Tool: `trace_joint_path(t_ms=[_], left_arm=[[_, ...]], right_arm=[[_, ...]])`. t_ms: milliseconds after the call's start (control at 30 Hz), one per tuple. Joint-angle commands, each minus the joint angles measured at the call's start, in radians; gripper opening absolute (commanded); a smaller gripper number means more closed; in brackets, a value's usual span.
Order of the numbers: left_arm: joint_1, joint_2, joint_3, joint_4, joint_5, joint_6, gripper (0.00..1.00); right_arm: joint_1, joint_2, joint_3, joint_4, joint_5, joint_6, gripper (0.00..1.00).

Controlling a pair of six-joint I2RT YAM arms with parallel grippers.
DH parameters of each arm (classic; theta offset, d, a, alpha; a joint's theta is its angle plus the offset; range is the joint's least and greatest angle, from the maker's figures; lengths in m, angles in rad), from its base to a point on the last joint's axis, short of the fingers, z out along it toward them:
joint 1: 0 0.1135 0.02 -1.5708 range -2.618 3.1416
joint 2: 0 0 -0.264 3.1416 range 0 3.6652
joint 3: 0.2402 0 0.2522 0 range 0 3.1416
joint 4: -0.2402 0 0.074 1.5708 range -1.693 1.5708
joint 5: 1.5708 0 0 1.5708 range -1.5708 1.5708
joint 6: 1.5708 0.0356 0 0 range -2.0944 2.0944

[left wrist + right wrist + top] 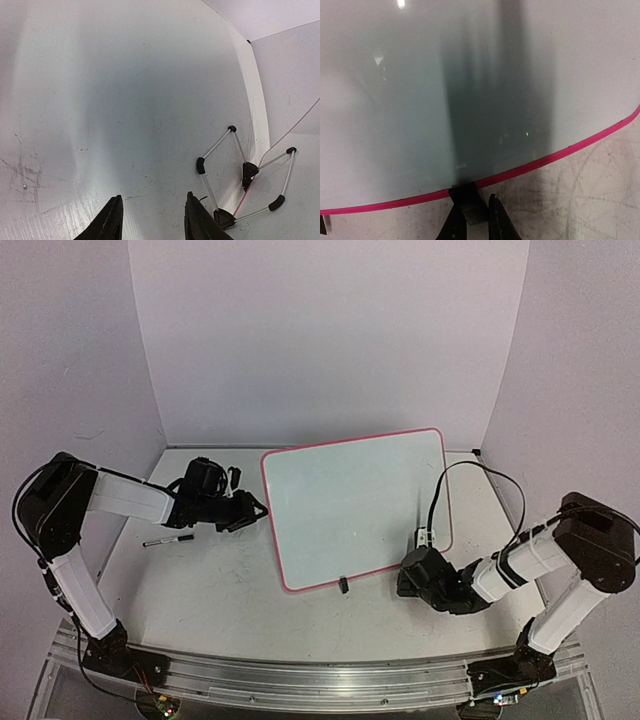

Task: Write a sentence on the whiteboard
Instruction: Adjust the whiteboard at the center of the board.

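Centrally in the top view, the large white rectangular pink-bordered whiteboard (355, 505) lies askew on the scuffed, pen-marked grey tabletop (220, 585), enclosed by plain white walls (330, 330). The right gripper (474, 202) pinches its small black edge clip (466, 192); the left gripper (152, 200), at left, stands parted, empty.

The left arm rises from its base at the near left corner of the table (200, 580), folds at a raised elbow and stretches its forearm low towards the table's middle. The left gripper (255, 510) (153, 196) points downward at the tabletop, jaws parted, with nothing between them. The right arm folds the same way from the near right corner, its forearm reaching low and inward. The right gripper (412, 562) (472, 202) is pinched closed on a small black clip (470, 210).
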Motion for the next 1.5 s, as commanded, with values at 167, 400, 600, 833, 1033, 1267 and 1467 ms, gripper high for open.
trace_joint_path(t_ms=[167,400,600,833,1033,1267,1467], left_arm=[[0.007,-0.095,0.025,-0.047,-0.076,0.060,0.53],[0.007,-0.141,0.003,-0.062,-0.084,0.056,0.55],[0.007,-0.173,0.002,-0.104,-0.109,0.067,0.56],[0.007,-0.212,-0.014,-0.130,-0.122,0.060,0.56],[0.006,-0.243,-0.047,-0.130,-0.100,0.037,0.57],[0.007,-0.309,-0.081,-0.133,-0.113,0.034,0.59],[0.007,-0.348,-0.094,-0.144,-0.124,0.042,0.60]], right_arm=[[0.125,-0.021,0.001,-0.237,0.199,0.375,0.00],[0.166,-0.011,-0.001,-0.295,0.221,0.453,0.00],[0.186,-0.016,-0.018,-0.295,0.217,0.448,0.00],[0.203,-0.058,-0.072,-0.295,0.222,0.519,0.00],[0.206,-0.090,-0.102,-0.302,0.202,0.569,0.00],[0.214,-0.083,-0.055,-0.358,0.210,0.575,0.11],[0.233,-0.090,-0.018,-0.459,0.228,0.600,0.20]])
